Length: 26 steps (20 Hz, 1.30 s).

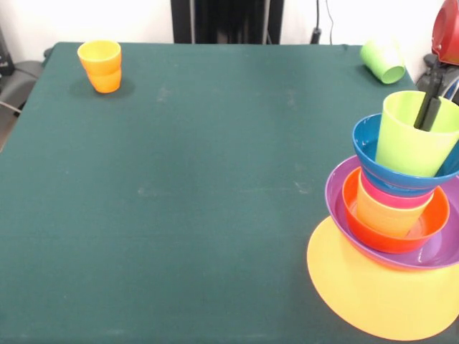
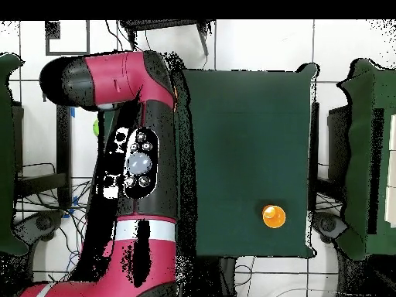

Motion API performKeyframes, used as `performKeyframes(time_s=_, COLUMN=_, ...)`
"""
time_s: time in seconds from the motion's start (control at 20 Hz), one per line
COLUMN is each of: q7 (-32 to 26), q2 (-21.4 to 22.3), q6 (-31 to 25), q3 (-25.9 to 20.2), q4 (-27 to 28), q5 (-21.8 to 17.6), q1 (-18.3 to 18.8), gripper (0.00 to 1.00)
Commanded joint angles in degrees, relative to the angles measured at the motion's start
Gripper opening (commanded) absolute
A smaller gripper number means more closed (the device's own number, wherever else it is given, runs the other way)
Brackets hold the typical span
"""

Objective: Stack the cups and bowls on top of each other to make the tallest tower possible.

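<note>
The tower stands at the table's right edge in the front view. An orange-yellow bowl is lowest, then a purple bowl, a red-orange bowl, an orange cup and a pink cup, a blue bowl, and a lime green cup tilted on top. My gripper reaches down into the top cup's mouth. An orange cup stands at the far left and also shows in the overhead view. Another lime green cup lies on its side at the far right.
The green table runs out just right of the tower. My red arm covers the left side of the overhead view and hides the tower there. The pedestal stands at the far edge.
</note>
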<state>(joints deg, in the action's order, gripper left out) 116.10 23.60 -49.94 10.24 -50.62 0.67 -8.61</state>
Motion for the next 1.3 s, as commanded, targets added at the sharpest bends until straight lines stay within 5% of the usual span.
performKeyframes(time_s=0.05, q7=3.9, q2=-1.2, q6=-2.9, q3=-4.3, q4=-3.9, q5=0.0, q1=-0.7, gripper=1.0)
performKeyframes(time_s=0.5, q7=3.0, q2=0.2, q6=-4.3, q3=-4.7, q4=-4.3, q5=0.5, q1=-0.5, gripper=1.0)
performKeyframes(time_s=1.3, q7=-2.5, q2=7.8, q6=-4.1, q3=-6.2, q4=-13.6, q5=1.6, q1=1.5, gripper=1.0)
